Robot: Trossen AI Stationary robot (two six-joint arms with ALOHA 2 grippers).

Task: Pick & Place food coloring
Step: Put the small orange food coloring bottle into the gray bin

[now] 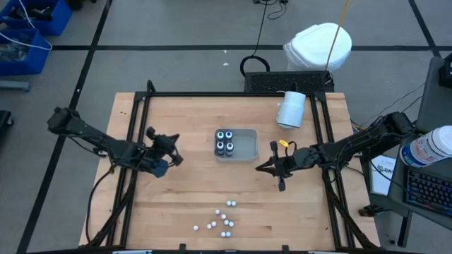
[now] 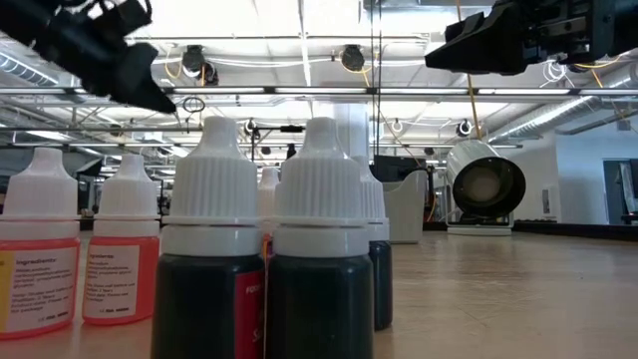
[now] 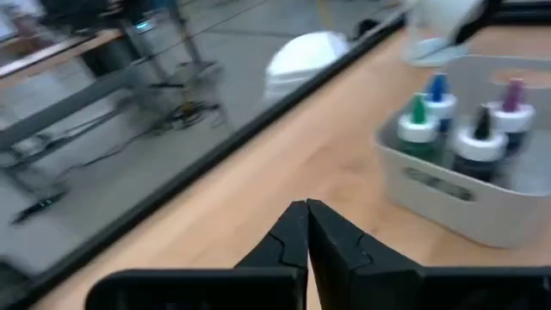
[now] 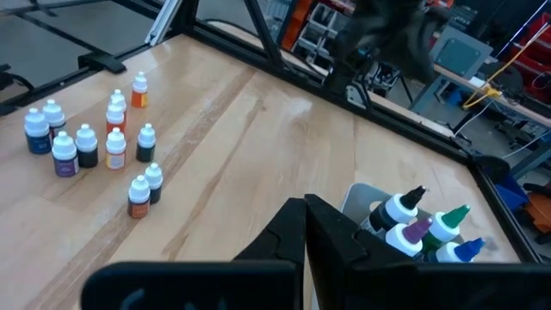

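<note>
Four food coloring bottles (image 1: 225, 142) stand upright, packed two by two, in the left end of a small grey tray (image 1: 246, 144) near the middle of your wooden table (image 1: 183, 190). In the wrist views their open coloured tips show: green, blue, purple and black. The right end of the tray is bare.

About ten more small bottles (image 1: 220, 219) stand loose on the table at six o'clock from the tray, well apart from it, near the front edge. Their caps are white and their bodies orange, dark or blue.

So, as a judgement, you are roughly a third of the way: four bottles placed, the loose group left to carry.

Your left gripper (image 1: 171, 156) hovers over bare wood at nine o'clock from the tray, near it, fingers pressed together on nothing. Your right gripper (image 1: 266, 168) hangs at four o'clock from the tray, just beside it, fingers likewise clenched and empty.

A large white cylinder (image 1: 290, 109) lies on its side at one o'clock from the tray, near the back rail.
</note>
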